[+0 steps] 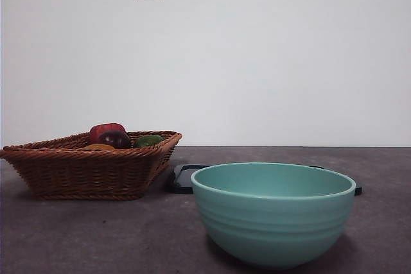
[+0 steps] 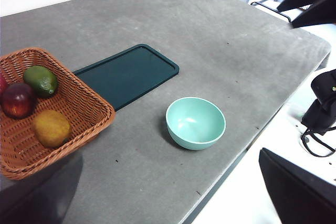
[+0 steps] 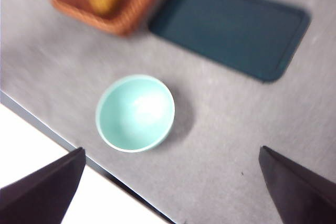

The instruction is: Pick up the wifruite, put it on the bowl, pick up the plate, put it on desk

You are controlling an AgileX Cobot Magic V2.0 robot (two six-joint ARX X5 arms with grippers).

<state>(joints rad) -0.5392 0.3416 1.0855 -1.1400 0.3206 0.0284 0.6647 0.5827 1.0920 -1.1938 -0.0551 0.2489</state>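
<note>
Starting out, we see the wifruite [image 2: 51,128] in the basket [image 2: 79,98], the bowl [image 2: 195,123] empty, and both grippers spread wide, holding nothing.

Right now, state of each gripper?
Left gripper: open, holding nothing.
Right gripper: open, holding nothing, high up, off to the right of the bowl.
</note>
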